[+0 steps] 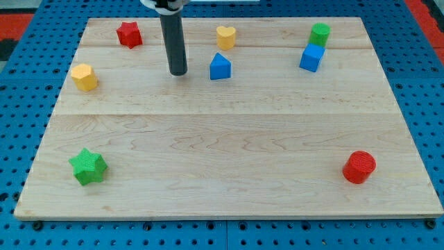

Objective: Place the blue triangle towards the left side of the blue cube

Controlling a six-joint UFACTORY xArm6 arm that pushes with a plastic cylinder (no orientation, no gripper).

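Note:
The blue triangle point(220, 67) sits on the wooden board point(229, 139) near the view's top, left of centre. The blue cube point(311, 58) sits at the view's upper right, well to the right of the triangle. My tip point(178, 72) rests on the board a short way to the left of the blue triangle, not touching it. The dark rod rises from it to the view's top edge.
A green cylinder point(320, 34) stands just above the blue cube. A yellow heart point(225, 37) lies above the triangle. A red star point(129, 34) and a yellow hexagon point(84, 77) are at the upper left. A green star point(88, 167) is at the lower left, a red cylinder point(359, 167) at the lower right.

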